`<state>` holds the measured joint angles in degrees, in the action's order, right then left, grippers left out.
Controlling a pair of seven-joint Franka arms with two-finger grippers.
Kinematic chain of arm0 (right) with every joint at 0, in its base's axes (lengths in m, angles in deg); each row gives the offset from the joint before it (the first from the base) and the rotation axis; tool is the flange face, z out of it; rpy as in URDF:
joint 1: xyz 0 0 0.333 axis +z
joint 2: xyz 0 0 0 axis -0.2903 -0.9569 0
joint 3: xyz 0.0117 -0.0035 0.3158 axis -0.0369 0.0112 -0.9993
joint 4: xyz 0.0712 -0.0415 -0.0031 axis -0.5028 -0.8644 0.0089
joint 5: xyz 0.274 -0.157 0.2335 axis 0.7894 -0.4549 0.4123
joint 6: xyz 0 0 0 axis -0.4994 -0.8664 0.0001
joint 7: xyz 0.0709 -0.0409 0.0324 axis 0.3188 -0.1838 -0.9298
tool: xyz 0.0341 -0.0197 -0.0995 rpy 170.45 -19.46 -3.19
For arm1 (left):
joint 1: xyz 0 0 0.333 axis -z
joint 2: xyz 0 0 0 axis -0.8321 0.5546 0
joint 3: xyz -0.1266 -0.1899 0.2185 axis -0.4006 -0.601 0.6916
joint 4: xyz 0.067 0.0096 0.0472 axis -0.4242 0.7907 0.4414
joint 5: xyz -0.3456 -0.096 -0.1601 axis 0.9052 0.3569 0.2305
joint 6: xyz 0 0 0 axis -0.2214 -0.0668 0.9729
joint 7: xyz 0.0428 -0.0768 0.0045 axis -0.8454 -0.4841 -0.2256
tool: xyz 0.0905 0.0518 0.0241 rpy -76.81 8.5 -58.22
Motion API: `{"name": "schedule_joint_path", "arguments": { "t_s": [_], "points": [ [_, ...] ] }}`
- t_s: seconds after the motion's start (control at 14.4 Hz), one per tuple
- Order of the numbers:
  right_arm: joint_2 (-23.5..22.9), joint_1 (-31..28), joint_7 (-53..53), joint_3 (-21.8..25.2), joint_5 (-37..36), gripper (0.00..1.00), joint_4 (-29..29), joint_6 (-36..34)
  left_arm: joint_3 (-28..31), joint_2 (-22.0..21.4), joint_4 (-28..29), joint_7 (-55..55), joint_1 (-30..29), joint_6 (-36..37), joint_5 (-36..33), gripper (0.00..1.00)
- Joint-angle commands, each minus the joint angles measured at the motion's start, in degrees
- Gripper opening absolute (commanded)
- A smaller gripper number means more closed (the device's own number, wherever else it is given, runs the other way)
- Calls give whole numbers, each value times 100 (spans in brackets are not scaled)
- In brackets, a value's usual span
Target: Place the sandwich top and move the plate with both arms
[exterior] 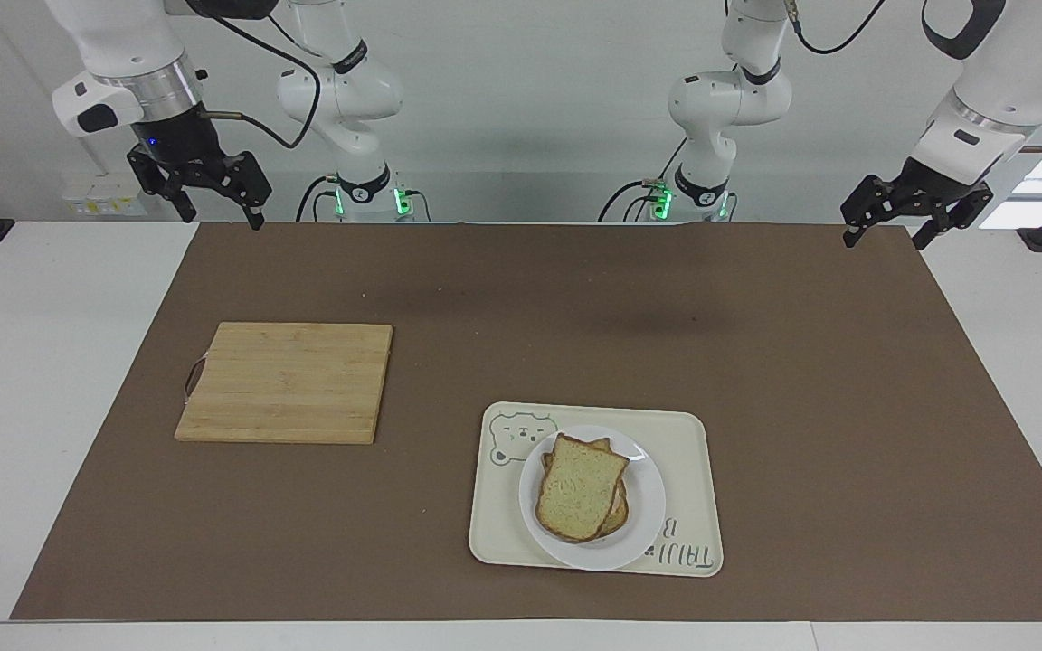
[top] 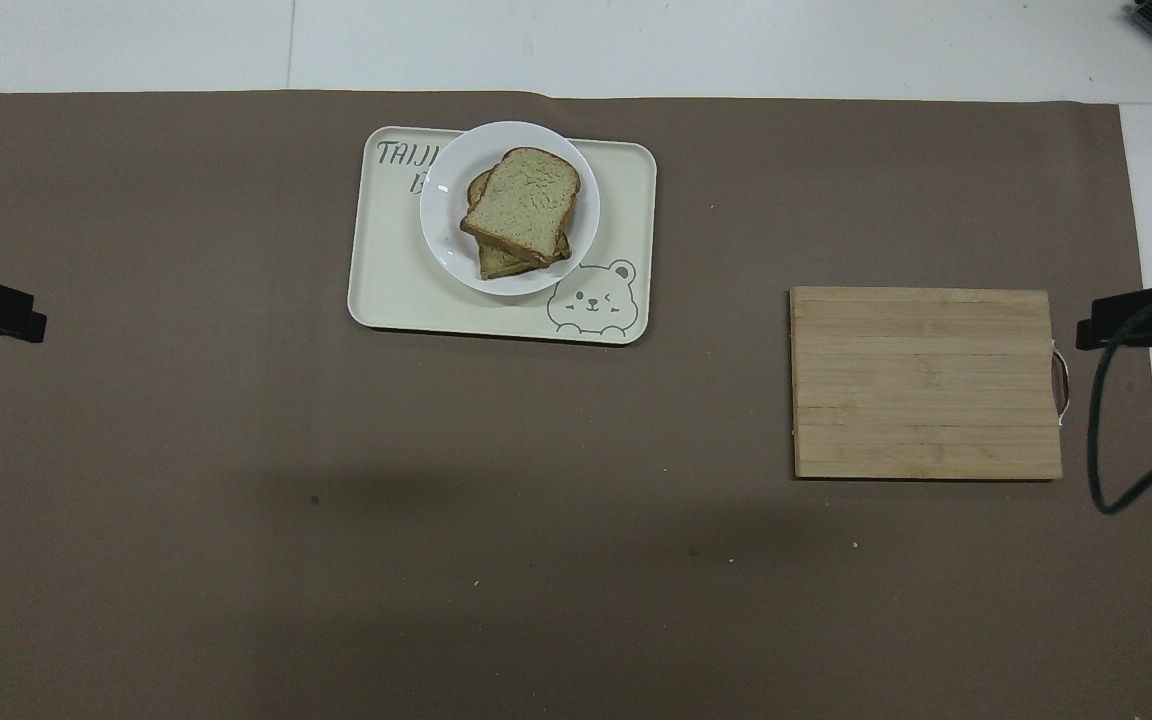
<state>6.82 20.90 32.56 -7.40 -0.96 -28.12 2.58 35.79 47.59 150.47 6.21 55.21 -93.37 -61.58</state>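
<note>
The sandwich top (exterior: 580, 486) already lies on the lower slice on the plate (exterior: 650, 515), which sits on the bear tray (exterior: 695, 452). Both steps look done. The left pincer (exterior: 888, 231) and right pincer (exterior: 221, 210) hang released and empty, well apart from the tray.

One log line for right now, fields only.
sandwich top: on stack | plate: on tray | left gripper: open, raised | right gripper: open, raised
</note>
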Motion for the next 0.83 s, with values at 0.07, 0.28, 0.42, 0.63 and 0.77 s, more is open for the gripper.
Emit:
{"name": "schedule_joint_path", "arguments": {
  "t_s": [0.07, 0.28, 0.42, 0.63, 0.77],
  "points": [
    [58, -77, -146, -29, 111, 100, -49, 9, -84, -117, 44, -12, -74, 225, -131, 100],
    [58, -77, -146, -29, 111, 100, -49, 9, -84, -126, 88, -12, -74, 207, -131, 100],
    [58, -69, -137, -29, 111, 100, -49, 9, -84, -134, 88, -12, -83, 207, -131, 100],
    [58, -77, -146, -29, 111, 100, -49, 9, -84, -134, 88, -4, -74, 225, -123, 100],
    [58, -69, -146, -29, 111, 100, -49, 9, -84, -134, 88, -4, -65, 242, -131, 100]
  ]
}}
